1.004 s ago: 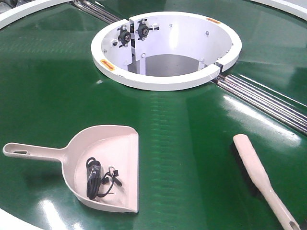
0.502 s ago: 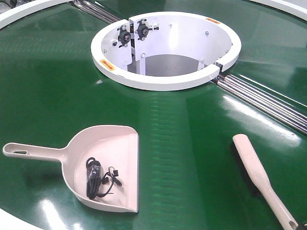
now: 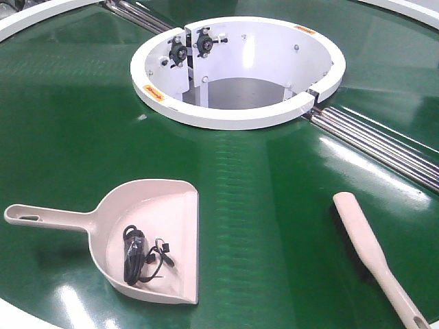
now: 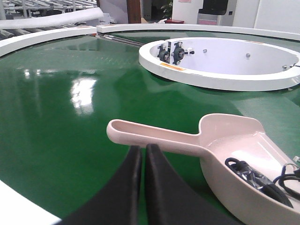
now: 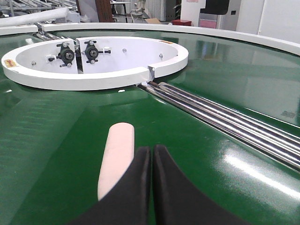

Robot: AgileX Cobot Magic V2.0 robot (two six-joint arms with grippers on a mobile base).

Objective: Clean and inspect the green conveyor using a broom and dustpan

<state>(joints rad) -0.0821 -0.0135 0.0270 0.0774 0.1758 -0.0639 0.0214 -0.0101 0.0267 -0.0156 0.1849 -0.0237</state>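
Note:
The beige-pink dustpan [image 3: 147,236] lies on the green conveyor [image 3: 274,205] at the front left, handle pointing left, with a black cable bundle [image 3: 140,255] inside. The beige broom [image 3: 374,257] lies at the front right, handle toward the bottom right corner. Neither gripper shows in the front view. In the left wrist view my left gripper [image 4: 143,149] is shut and empty, its tips just short of the dustpan's handle [image 4: 154,138]. In the right wrist view my right gripper [image 5: 151,150] is shut and empty, right of the broom's head [image 5: 116,157].
The white central ring [image 3: 236,72] with its open well and two black bearings sits behind the tools. Steel rollers [image 3: 384,144] run from the ring toward the right; another set [image 3: 137,17] runs to the back left. White outer rim [image 4: 42,40] borders the belt.
Nothing has visibly moved in the front view, apart from a dark bit at the bottom right edge by the broom handle that is gone now.

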